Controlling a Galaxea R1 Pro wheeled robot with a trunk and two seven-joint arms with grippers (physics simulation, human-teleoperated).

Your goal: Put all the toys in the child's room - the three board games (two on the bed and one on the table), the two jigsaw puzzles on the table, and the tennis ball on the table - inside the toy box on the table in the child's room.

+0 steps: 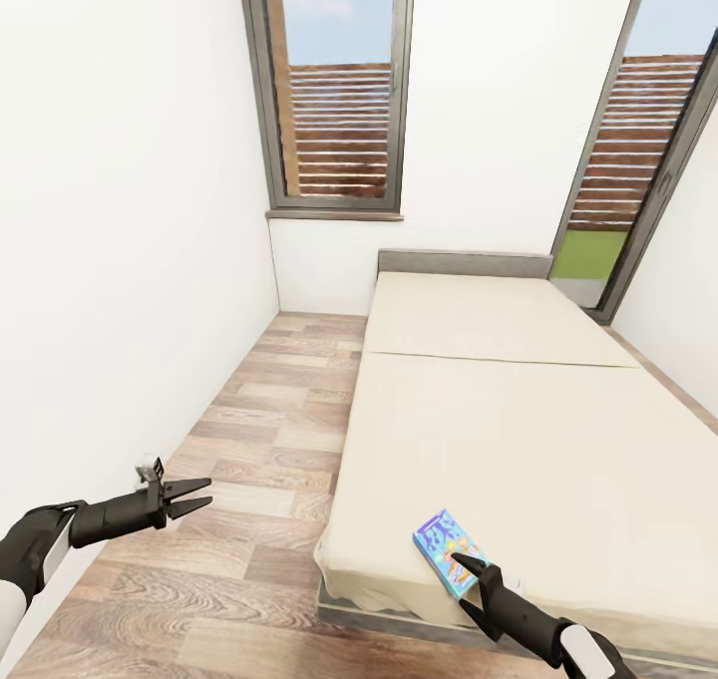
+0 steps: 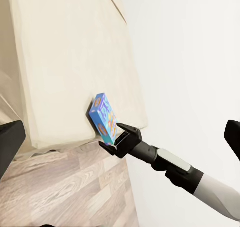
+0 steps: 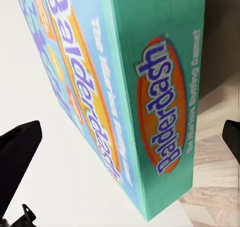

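Head view. I see a large flat beige mattress bed (image 1: 519,410) running from the near right to a grey headboard at the far wall. A thin light blue cartoon-printed board game box (image 1: 451,551) lies flat on the bed's near left corner, close to both the foot edge and the left edge. My right gripper (image 1: 465,584) sits at that corner with fingers spread apart, one tip over the box's near end; nothing is clasped. My left gripper (image 1: 199,495) hangs over the wood-plank floor (image 1: 249,480), fingers parted and holding nothing, well apart from the bed. A bare strip of floor runs between the left white wall (image 1: 120,260) and the bed's left edge. Two tall grey-framed windows (image 1: 334,86) stand at the far end.

Left wrist view. The board game box (image 2: 104,117) rests at the mattress (image 2: 70,62) corner; the right gripper (image 2: 117,138) straddles its near end, jaws apart.

Right wrist view. The box's teal side edge (image 3: 160,102), printed "Balderdash", lies between the dark fingertips (image 3: 17,157), which stand wide of it. Floor planks show beyond the mattress edge.
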